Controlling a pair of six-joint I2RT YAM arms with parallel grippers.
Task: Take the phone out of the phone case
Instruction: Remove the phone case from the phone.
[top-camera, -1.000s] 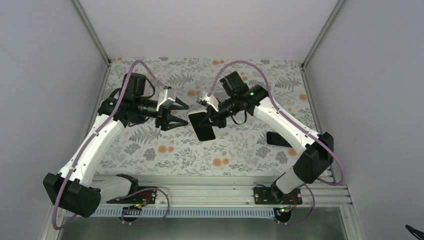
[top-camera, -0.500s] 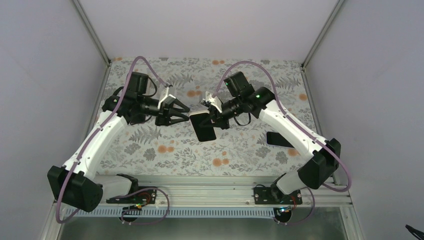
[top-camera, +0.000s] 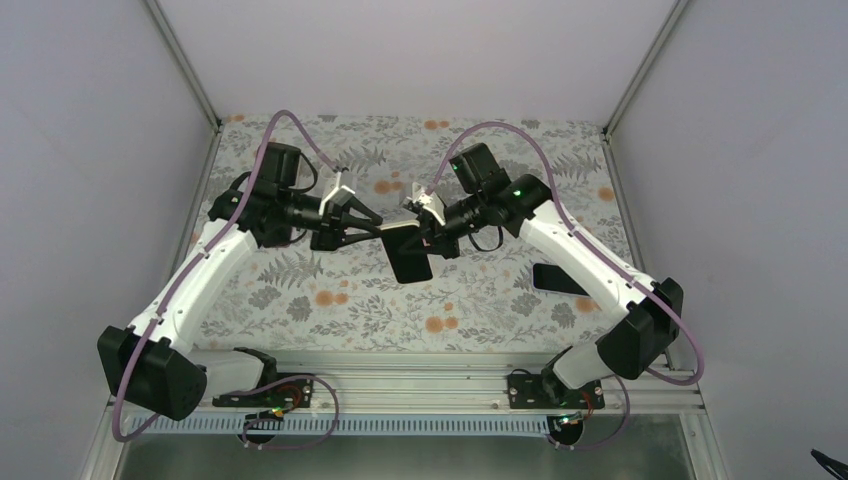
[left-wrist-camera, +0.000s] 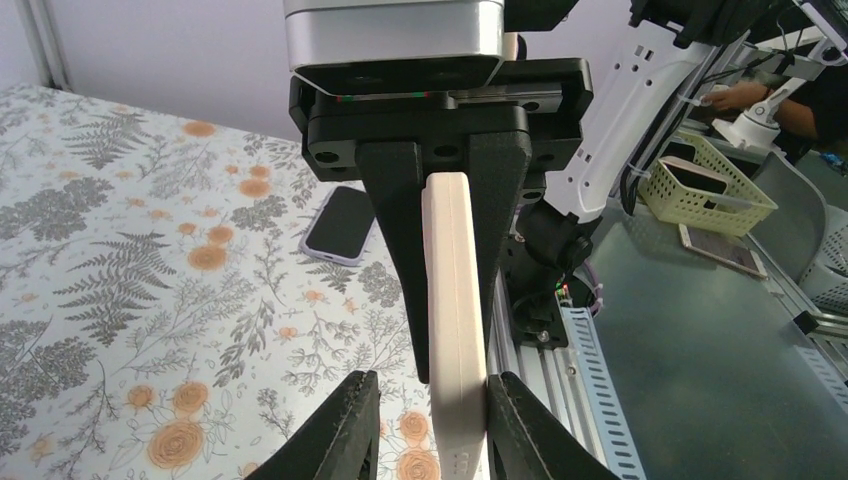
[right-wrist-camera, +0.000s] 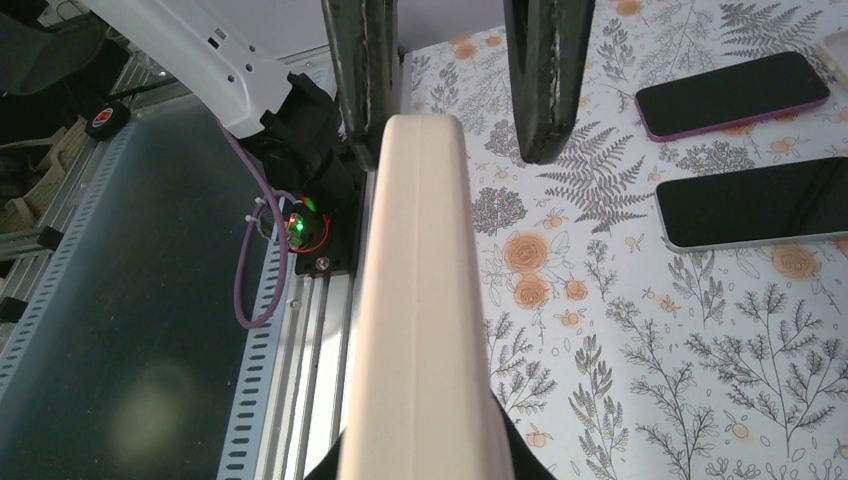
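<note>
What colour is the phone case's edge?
Plain cream; the smooth phone case shows best in the right wrist view.

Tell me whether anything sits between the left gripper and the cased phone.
Nothing visible does. The left gripper straddles the cased phone at its free end, a small gap on one side; the right gripper holds the other end in the air.

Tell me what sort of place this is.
Probably a robotics lab work cell: plain grey panel walls surround a floral-patterned tablecloth, two white-and-black robot arms are bolted to a slotted aluminium rail, and a yellow-green plastic basket sits on a neighbouring grey surface.
</note>
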